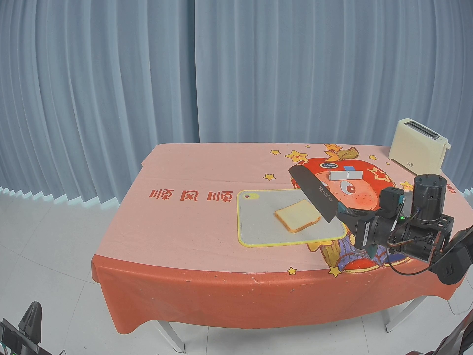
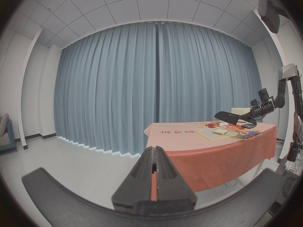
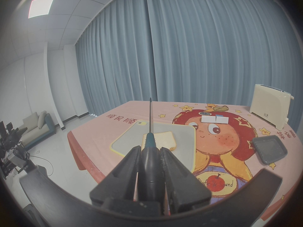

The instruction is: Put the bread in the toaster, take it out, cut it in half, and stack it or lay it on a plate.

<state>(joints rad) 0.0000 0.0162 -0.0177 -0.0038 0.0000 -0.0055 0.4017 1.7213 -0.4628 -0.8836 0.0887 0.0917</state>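
the left gripper (image 2: 153, 152) is seen low, well apart from the table (image 1: 197, 223), its fingers pressed together on nothing. the cutting step is judged to be in hand: the bread (image 1: 297, 215) lies whole on the cutting board (image 1: 256, 225), and the knife (image 1: 315, 193) is held above it, its handle clamped in the right gripper (image 3: 150, 148). the blade is to be lowered across the slice's middle, inside the board's rim; the plate (image 3: 270, 148) and the toaster (image 1: 418, 146) are well apart at the right, so room is given.

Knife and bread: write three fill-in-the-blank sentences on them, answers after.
The right tool is shut on the handle of a ____.
The bread lies uncut on the ____.
The toaster stands at the table's far ____ corner.
Missing: knife; cutting board; right.
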